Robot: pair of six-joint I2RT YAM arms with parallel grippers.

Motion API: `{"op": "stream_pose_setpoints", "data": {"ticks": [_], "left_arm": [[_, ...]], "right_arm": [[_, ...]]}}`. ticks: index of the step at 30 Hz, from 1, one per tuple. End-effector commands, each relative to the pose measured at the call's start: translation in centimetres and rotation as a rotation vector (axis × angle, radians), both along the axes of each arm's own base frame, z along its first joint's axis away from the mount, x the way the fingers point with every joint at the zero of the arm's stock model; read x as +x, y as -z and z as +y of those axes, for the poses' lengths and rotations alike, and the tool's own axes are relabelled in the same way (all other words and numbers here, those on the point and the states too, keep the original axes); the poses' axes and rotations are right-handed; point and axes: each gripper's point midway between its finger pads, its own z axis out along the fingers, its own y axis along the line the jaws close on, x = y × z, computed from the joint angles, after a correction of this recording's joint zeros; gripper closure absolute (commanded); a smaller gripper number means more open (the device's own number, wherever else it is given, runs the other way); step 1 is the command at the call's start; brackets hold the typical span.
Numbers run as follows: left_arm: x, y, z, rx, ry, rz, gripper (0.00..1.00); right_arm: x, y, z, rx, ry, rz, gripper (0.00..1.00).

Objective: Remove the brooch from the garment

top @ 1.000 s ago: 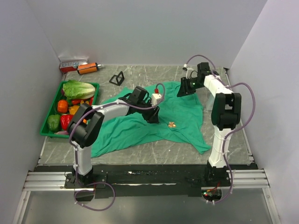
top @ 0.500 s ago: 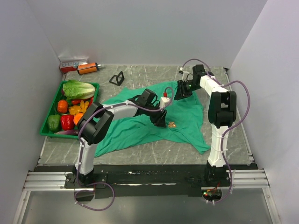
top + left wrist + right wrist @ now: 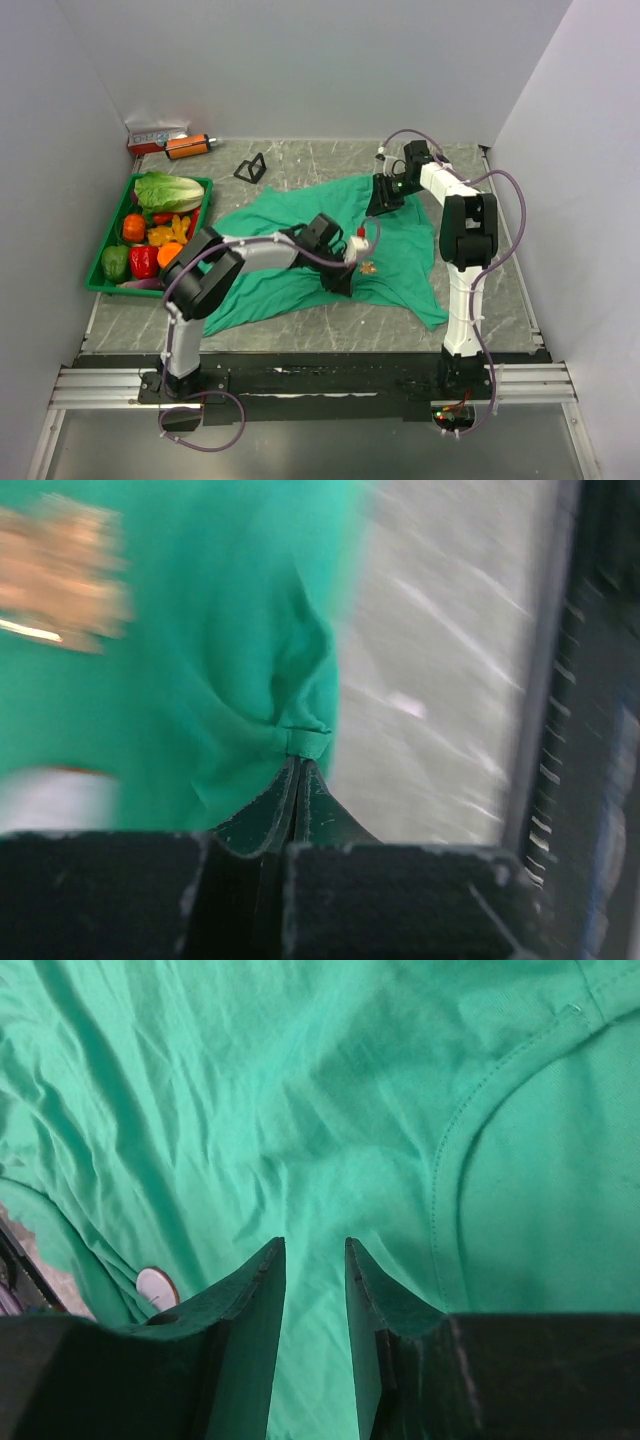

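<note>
We had shirt (image 3: 405,255), not brooch (image 3: 368,267).
L gripper (image 3: 300,763) pinched a shirt fold; R gripper (image 3: 312,1250) sat fingers apart, empty. A pull could drag brooch w/ shirt.

green tray (image 3: 200,181): lettuce (image 3: 168,190), peppers (image 3: 142,260) | far-left corner: box (image 3: 155,138), orange cylinder (image 3: 188,147) | black stand (image 3: 251,167)

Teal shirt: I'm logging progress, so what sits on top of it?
The brooch lies on the shirt, beside the left gripper, which pinches a fold. Whether its pin is fastened underneath is hidden.
</note>
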Motion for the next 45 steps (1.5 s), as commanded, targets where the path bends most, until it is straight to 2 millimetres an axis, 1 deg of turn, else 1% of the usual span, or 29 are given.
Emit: {"op": "stream_pose_setpoints", "data": {"ticks": [1,2,4,6,9,10,11,12,13,14,17,19,20,21,22,23,24,25,27,28,29,30,31,32,33,34,39,43,45], "left_arm": [[-6.6,-3.7,0.6,-0.077,0.159,-0.032,0.99],[-7.7,-3.7,0.9,-0.077,0.178,-0.008,0.99],[-10.1,-2.5,1.8,-0.042,0.205,0.07,0.99],[-11.1,-1.9,2.2,-0.036,0.182,0.135,0.99],[-10.7,-2.3,2.2,-0.046,0.196,0.089,0.96],[-10.5,-2.5,2.2,-0.042,0.211,0.071,0.88],[-10.7,-2.6,2.9,-0.021,0.238,0.055,0.77],[-10.0,-3.3,2.7,-0.021,0.238,0.02,0.67],[-9.3,-3.7,3.1,-0.018,0.23,0.005,0.55],[-9.0,-4.7,3.4,-0.028,0.238,-0.019,0.49],[-5.9,-7.9,3.6,-0.075,0.167,-0.088,0.46],[-3.5,-8.7,3.9,-0.073,0.105,-0.141,0.45],[-2.4,-9.0,3.6,-0.081,0.075,-0.156,0.46],[-0.8,-8.8,3.9,-0.062,0.013,-0.171,0.46],[0.3,-8.3,3.8,-0.054,-0.032,-0.16,0.47],[1.2,-8.5,3.7,-0.059,-0.101,-0.116,0.47],[3.2,-8.8,4.0,-0.086,-0.162,-0.111,0.47],[4.2,-8.2,4.1,-0.091,-0.201,-0.079,0.47],[6.9,-8.0,4.8,-0.094,-0.298,-0.063,0.47],[7.9,-6.8,5.0,-0.063,-0.326,-0.065,0.47],[8.9,-6.9,4.9,-0.062,-0.325,-0.096,0.47],[9.5,-6.6,5.0,-0.049,-0.324,-0.106,0.47],[9.9,-5.2,5.0,-0.017,-0.323,-0.09,0.48],[10.8,-5.6,4.6,-0.025,-0.319,-0.112,0.48],[11.2,-5.3,4.6,-0.021,-0.319,-0.108,0.49],[11.3,-4.2,4.4,-0.007,-0.314,-0.091,0.5],[11.8,-3.4,3.6,-0.015,-0.297,-0.071,0.49],[11.8,-1.6,4.6,0.04,-0.303,-0.065,0.49],[11.8,-1.1,5.5,0.057,-0.313,-0.04,0.5]], "right_arm": [[1.3,-1.7,1.0,0.035,0.001,-0.032,0.62],[1.4,-1.8,1.0,0.037,0.004,-0.033,0.63],[1.6,-1.9,1.1,0.042,0.009,-0.035,0.63],[1.7,-1.9,1.2,0.04,0.007,-0.04,0.63],[1.6,-2.0,1.5,0.034,-0.004,-0.047,0.63],[1.6,-2.3,1.4,0.031,-0.005,-0.056,0.63],[1.4,-2.2,1.4,0.025,-0.005,-0.056,0.62],[1.3,-2.3,1.4,0.019,-0.007,-0.058,0.62],[1.2,-3.3,1.3,0.02,-0.006,-0.074,0.6],[0.8,-3.5,1.3,0.019,-0.009,-0.073,0.59],[-0.6,-5.4,0.7,-0.007,-0.034,-0.121,0.56],[-2.2,-6.5,0.0,-0.04,-0.055,-0.15,0.55],[-2.9,-6.8,-0.2,-0.052,-0.065,-0.153,0.55],[-3.7,-6.7,-0.5,-0.07,-0.089,-0.156,0.55],[-5.2,-6.9,-0.9,-0.087,-0.103,-0.133,0.54],[-6.1,-7.0,-1.1,-0.099,-0.119,-0.124,0.54],[-6.8,-6.9,-1.4,-0.118,-0.151,-0.137,0.53],[-7.8,-6.8,-2.1,-0.154,-0.163,-0.14,0.51],[-8.4,-6.6,-3.0,-0.214,-0.2,-0.18,0.49],[-8.7,-6.6,-3.5,-0.239,-0.208,-0.198,0.47],[-8.6,-6.5,-4.1,-0.276,-0.215,-0.214,0.46],[-8.6,-6.5,-4.3,-0.29,-0.232,-0.225,0.45],[-8.3,-6.4,-4.4,-0.299,-0.236,-0.224,0.44],[-8.1,-6.3,-4.5,-0.312,-0.236,-0.218,0.44],[-8.1,-5.7,-4.4,-0.312,-0.238,-0.188,0.44],[-7.6,-5.9,-4.3,-0.312,-0.234,-0.191,0.44],[-7.2,-3.6,-4.1,-0.338,-0.209,-0.127,0.44],[-7.1,-2.0,-4.7,-0.388,-0.185,-0.074,0.43],[-7.0,-1.4,-5.3,-0.421,-0.19,-0.066,0.43]]}}
